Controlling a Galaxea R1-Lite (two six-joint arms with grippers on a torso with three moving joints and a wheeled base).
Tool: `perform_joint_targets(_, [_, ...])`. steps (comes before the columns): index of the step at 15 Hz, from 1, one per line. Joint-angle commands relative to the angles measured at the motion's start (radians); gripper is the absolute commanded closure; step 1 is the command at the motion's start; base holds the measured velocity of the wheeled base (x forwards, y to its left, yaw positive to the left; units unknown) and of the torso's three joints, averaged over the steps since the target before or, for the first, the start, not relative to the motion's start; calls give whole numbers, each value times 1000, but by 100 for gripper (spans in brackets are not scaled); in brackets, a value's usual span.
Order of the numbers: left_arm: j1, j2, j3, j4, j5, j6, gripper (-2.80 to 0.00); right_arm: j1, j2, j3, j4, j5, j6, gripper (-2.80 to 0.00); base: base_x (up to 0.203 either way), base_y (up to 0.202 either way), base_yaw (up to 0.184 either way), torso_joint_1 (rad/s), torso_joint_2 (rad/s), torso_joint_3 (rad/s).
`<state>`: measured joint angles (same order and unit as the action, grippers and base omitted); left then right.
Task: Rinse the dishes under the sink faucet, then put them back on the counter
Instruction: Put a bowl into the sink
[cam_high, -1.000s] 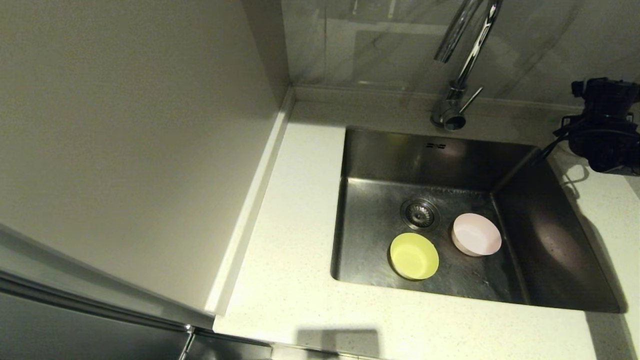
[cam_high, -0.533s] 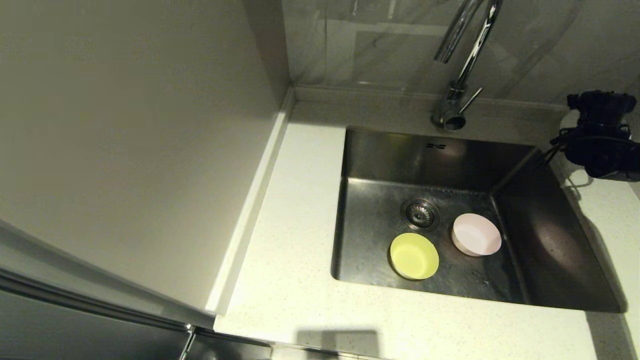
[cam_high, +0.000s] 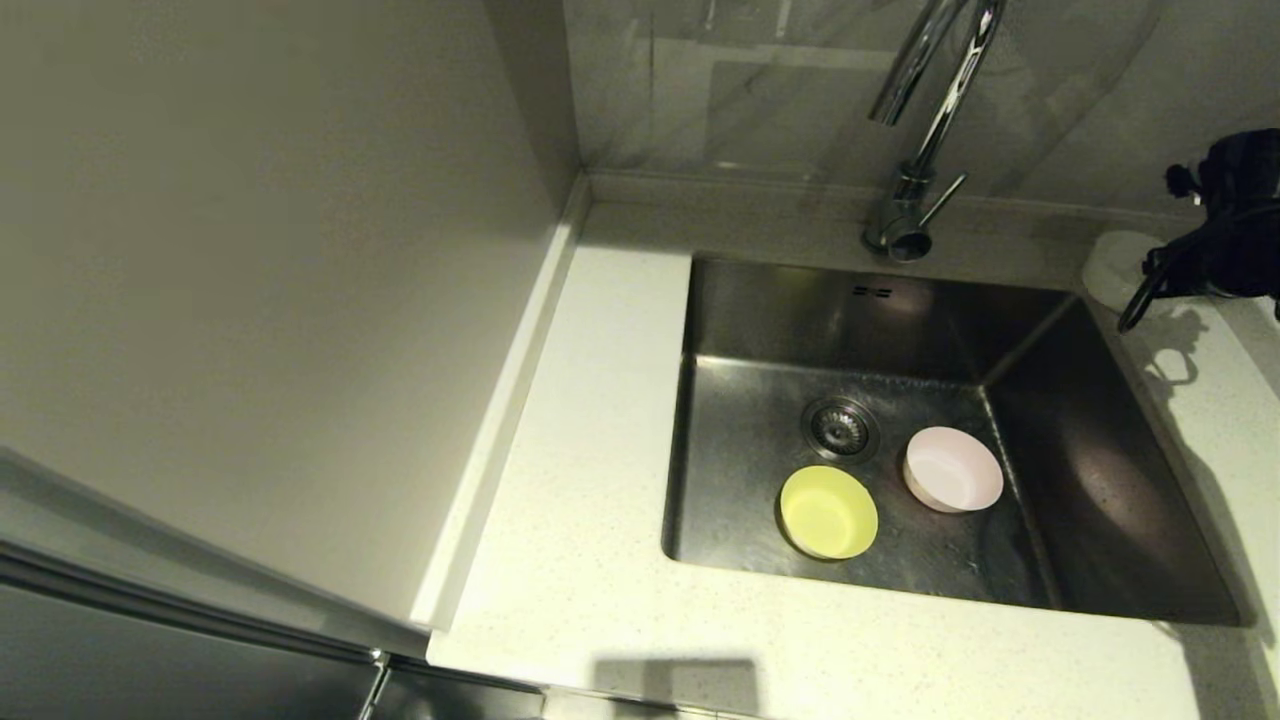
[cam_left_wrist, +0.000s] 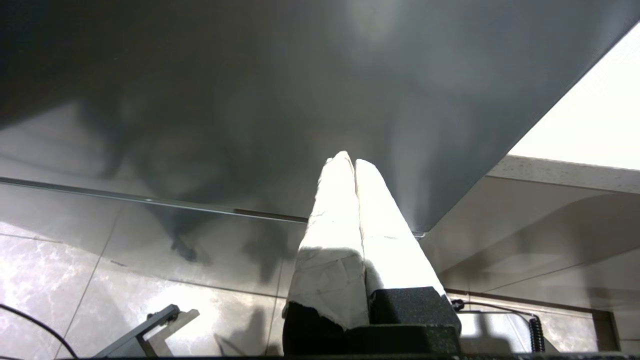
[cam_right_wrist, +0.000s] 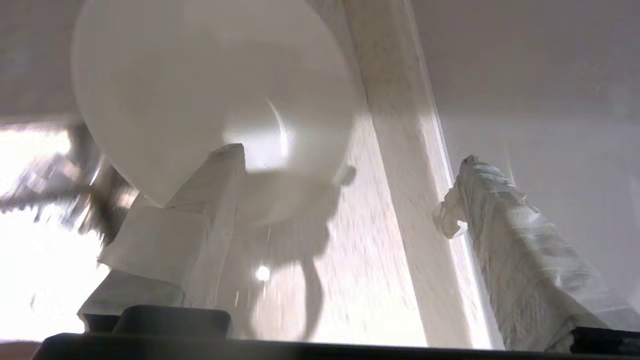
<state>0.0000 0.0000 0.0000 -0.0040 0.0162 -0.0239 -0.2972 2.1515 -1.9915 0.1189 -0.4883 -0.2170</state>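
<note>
The white bowl (cam_high: 1113, 268) stands on the counter (cam_high: 590, 560) at the sink's far right corner. My right arm (cam_high: 1235, 235) hovers just right of it. In the right wrist view my right gripper (cam_right_wrist: 350, 155) is open wide, and the white bowl (cam_right_wrist: 200, 85) sits past one fingertip, outside the gap. The yellow bowl (cam_high: 828, 512) and the pink bowl (cam_high: 953, 468) lie on the floor of the sink (cam_high: 760, 330), near the drain. The faucet (cam_high: 935, 110) rises behind the sink. My left gripper (cam_left_wrist: 348, 160) is shut and empty, parked low beside the cabinet front.
A raised rim (cam_right_wrist: 395, 125) runs along the wall behind the white bowl. A tall panel (cam_high: 260, 280) walls off the counter's left side. The drain strainer (cam_high: 840, 428) sits just behind the two bowls.
My right arm has drawn back to the right, uncovering the white bowl on the counter. Its jaws have spread a little wider.
</note>
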Motion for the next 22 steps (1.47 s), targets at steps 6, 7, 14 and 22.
perform_joint_targets(6, [0, -2, 0, -1, 1, -1, 0, 12, -80, -1, -61, 43, 72, -280, 0, 0, 0, 0, 0, 0])
perform_joint_targets(7, [0, -2, 0, -1, 1, -1, 0, 21, -93, -1, -61, 62, 67, -280, 0, 0, 0, 0, 0, 0])
perform_joint_targets(14, [0, -2, 0, -1, 1, -1, 0, 59, -244, -1, 298, 264, -179, -280, 0, 0, 0, 0, 0, 0])
perform_joint_targets(22, [0, -2, 0, -1, 1, -1, 0, 53, -141, 0, 142, 281, -230, -280, 0, 0, 0, 0, 0, 0])
